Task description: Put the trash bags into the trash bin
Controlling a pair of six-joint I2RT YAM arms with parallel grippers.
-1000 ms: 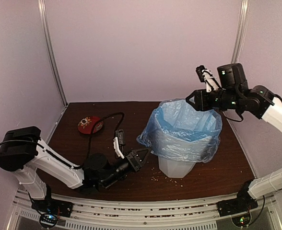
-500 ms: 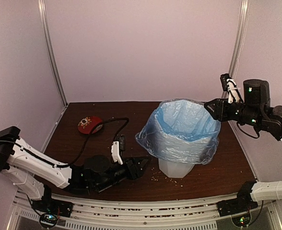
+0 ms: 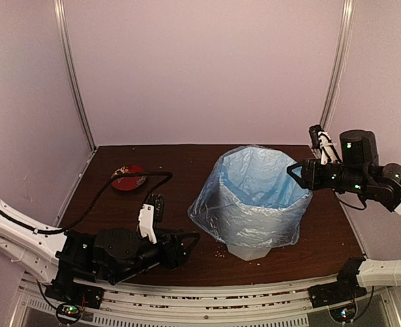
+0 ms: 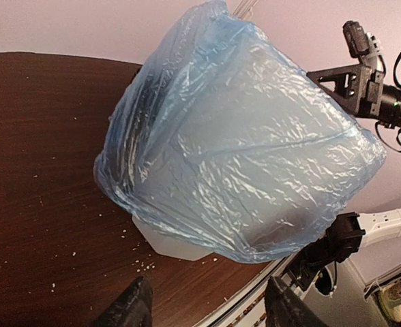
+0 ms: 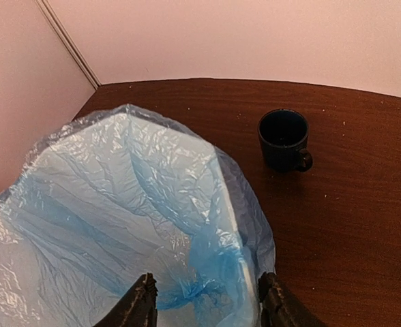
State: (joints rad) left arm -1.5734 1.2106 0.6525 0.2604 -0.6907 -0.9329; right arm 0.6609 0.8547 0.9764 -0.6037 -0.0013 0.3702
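Trash bags (image 3: 255, 194), here a single light-blue film, are in neither hand. The left hand (image 3: 189, 244) lies low near the front edge of the tabletop (image 3: 187, 163). Its fingers are spread wide with nothing between them, and it points at the trash bin (image 3: 245, 251) from just left of it. The right hand (image 3: 296, 176) hovers at the bin's right rim, fingers also apart. Its own camera shows a bunched fold of film below the gap. The fingers are not closed on it, and I cannot tell whether they touch it.

The film already lines the bin, which stands right of the tabletop's middle, nearer the front edge. The mouth is stretched open, and the skirt is folded over the rim and hangs almost to the narrow base.

By my reading the placing is essentially done and only the finishing is left. The next move likely calls for a careful, straight lift of the right hand, so that no finger drags the thin film off the rim.

The left wrist view best shows the outer skirt and the bare white base. The right wrist view alone looks down into the liner. It also shows a dark blue mug (image 5: 284, 139) standing well apart from the bin, which I cannot pick out from overhead. Only the overhead view shows a red disc (image 3: 127, 178) toward the far left corner.
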